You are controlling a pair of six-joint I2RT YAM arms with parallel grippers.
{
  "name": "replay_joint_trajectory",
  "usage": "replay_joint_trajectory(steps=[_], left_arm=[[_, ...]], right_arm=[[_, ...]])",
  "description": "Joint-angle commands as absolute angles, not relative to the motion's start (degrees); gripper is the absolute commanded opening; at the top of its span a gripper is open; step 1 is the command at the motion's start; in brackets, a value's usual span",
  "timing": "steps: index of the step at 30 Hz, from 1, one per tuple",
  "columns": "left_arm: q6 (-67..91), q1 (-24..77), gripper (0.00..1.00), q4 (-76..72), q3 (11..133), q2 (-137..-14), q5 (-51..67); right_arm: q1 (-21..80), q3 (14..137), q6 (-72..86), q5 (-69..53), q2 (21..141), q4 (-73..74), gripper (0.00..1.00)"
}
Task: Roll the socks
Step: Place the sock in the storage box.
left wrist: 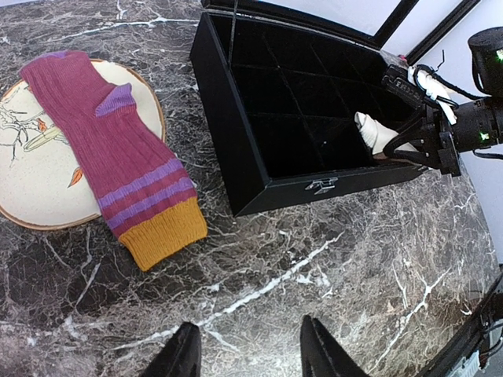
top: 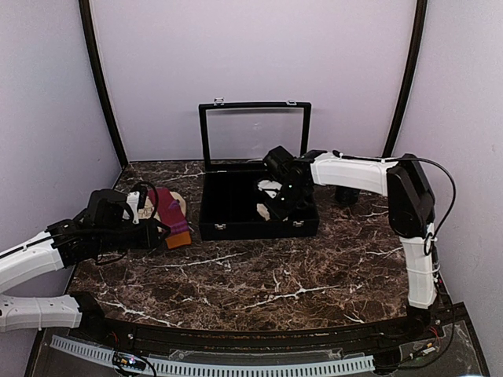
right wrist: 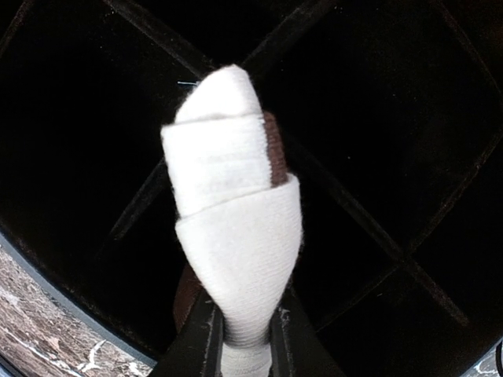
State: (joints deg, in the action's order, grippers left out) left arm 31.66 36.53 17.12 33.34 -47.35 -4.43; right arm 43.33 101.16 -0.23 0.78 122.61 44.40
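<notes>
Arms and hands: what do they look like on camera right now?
Left arm and right arm: white shell links, black joints. A thin black cable loops past the right elbow. Left hand and right hand: black, narrow, tapered.

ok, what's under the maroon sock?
Tan leaf-print mat under most of the maroon sock; orange end rests on the marble table. Mat's covered strip can't be seen.

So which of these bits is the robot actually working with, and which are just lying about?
In the job:
cream sock, rolled, gripped by the right end effector
maroon sock, flat, partly on the mat
left end effector, open
black box, where the rolled sock is being put down

Lying about:
mat, with a leaf drawing
</notes>
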Motion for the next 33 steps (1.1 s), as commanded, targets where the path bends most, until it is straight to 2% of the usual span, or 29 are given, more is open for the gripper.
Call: replay_joint_trajectory(steps=[1,22,30,33], left_arm=[[30.5,36.3,0.45,15.9,34.2,-48.1,-5.3],[31.6,36.3,0.45,15.5,35.2,-50.3,-5.9],[31.9,36.3,0.45,14.0,35.1,-52.0,-5.4],[32.0,36.3,0.45,13.2,35.3,-53.0,-4.9]], right_arm=[[42.6,103.9,-1.7,-0.8,125.8,49.5,0.00],[39.6,121.8,-2.9,-3.7,139.0,58.0,0.00],[40.0,122.1,-3.5,-3.5,139.9,58.5,0.00],[40.7,122.8,-3.6,-2.5,140.0,58.9,0.10]])
